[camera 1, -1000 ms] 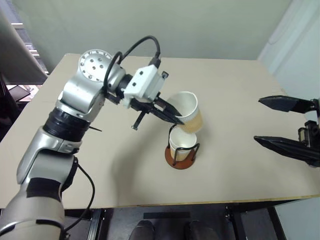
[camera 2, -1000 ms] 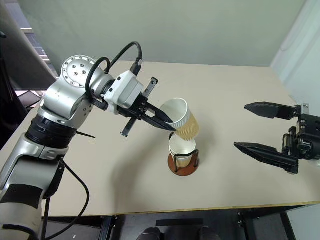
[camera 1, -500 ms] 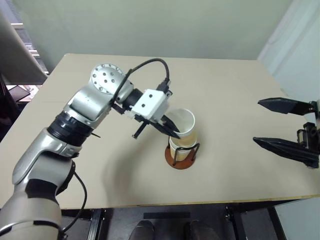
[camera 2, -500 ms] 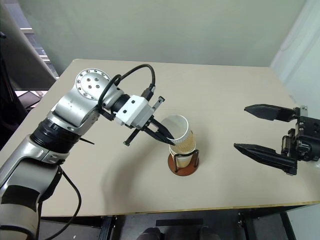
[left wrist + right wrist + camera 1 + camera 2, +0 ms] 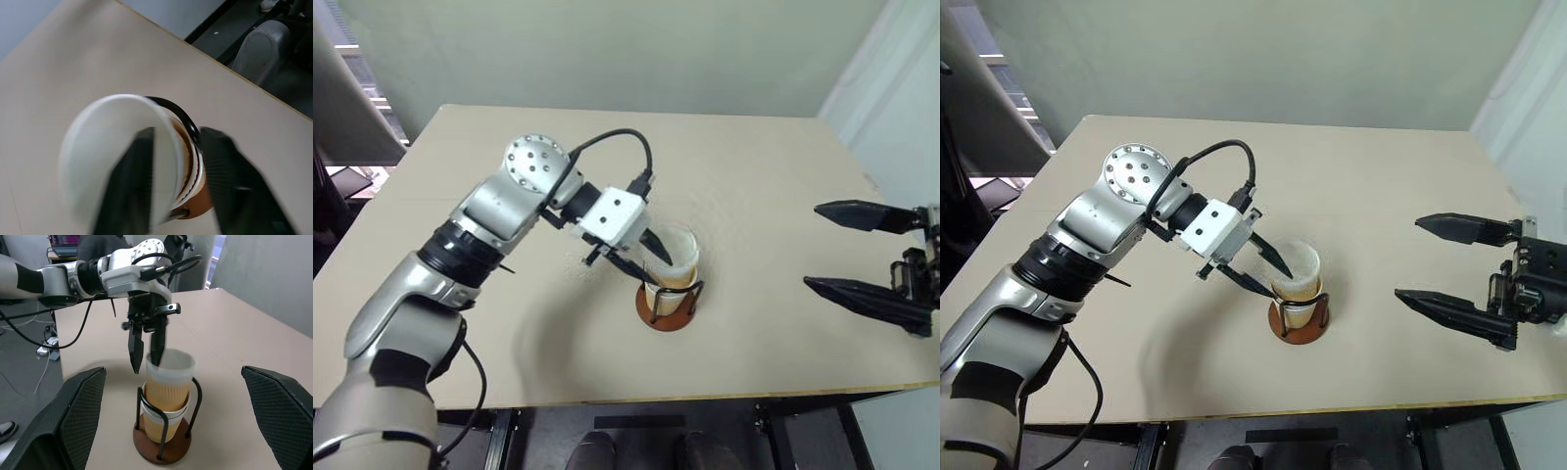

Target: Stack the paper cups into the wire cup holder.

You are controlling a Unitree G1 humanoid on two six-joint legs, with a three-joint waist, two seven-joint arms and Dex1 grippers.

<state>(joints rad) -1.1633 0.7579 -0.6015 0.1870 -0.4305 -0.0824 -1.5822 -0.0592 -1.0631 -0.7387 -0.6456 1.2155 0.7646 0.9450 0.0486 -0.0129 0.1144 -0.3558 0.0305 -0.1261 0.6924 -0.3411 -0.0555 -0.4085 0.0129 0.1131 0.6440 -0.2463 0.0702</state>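
From the head views, the wire cup holder [image 5: 668,305] stands on the table [image 5: 773,176] in its middle stretch, closer to the near edge than the far one, its round reddish-brown base flat on the top. The paper cups [image 5: 672,266] sit nested inside the wire hoops, the topmost one rising above them with its white rim blurred. The left gripper [image 5: 650,260] reaches down to that top cup from the side of the table's left edge; its two black fingers are parted, one over the cup's mouth and one outside the wall, so they straddle the rim without pinching it. The right gripper [image 5: 1440,264] hovers near the table's right edge, well apart from the holder, spread wide and holding nothing. In the left wrist view, one finger [image 5: 128,181] lies against the white inside of the top cup and the other sits outside, with a gap to the wall. In the right wrist view, the stack stands upright in the holder, the left gripper's fingertips at the cup's rim.
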